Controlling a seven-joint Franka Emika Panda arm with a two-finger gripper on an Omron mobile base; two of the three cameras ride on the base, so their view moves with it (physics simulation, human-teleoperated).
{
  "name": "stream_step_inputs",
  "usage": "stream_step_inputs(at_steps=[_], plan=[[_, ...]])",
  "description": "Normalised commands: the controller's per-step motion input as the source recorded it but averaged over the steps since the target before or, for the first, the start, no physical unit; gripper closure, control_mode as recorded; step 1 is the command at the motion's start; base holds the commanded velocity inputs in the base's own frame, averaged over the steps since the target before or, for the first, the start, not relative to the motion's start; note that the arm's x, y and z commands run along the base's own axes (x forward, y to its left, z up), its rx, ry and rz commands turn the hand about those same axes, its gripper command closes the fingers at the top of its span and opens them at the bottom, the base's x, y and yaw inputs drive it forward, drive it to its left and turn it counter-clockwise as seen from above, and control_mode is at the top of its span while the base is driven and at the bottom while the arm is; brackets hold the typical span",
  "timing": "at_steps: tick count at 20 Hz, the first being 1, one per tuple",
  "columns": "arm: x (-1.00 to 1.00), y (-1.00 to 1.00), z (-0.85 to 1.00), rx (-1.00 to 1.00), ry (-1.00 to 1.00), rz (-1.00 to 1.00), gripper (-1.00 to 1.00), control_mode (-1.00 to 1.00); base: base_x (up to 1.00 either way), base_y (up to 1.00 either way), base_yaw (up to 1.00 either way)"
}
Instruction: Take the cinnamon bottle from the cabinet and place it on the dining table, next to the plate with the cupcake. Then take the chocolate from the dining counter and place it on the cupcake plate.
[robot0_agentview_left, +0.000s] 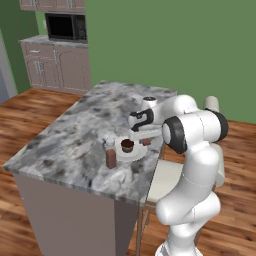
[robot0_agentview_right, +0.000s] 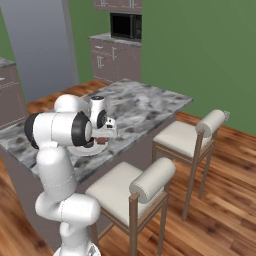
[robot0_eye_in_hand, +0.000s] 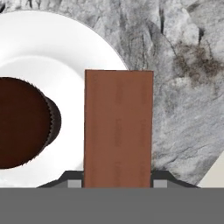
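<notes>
1. Standing on the bench just beside the plate is the cinnamon bottle, so that job is looking done.
2. Reaching low over the plate is the white arm.
3. Squeezing the chocolate are the fingers, shut on its sides, hanging half over the plate near the cupcake. Dropping it is what is left.

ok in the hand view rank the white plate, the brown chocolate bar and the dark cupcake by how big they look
1. Round white plate, though cut off by the frame.
2. Flat brown chocolate bar, held between the fingertips and nearest the camera, so inflated.
3. Dark brown cupcake, partly cropped at the edge.
</notes>
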Motion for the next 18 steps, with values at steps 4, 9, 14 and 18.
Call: stream_step_inputs(at_steps=[4,9,14,18], plan=[[0.0,0.12,-0.03,0.0,0.0,-0.1,1.0,-1.0,0.0,0.0,0.0],[0.0,0.12,-0.06,0.0,0.0,-0.07,1.0,-1.0,0.0,0.0,0.0],[0.0,0.0,-0.08,0.0,0.0,-0.06,1.0,-1.0,0.0,0.0,0.0],[0.0,-0.06,-0.03,0.0,0.0,-0.05,-1.0,-1.0,0.0,0.0,0.0]])
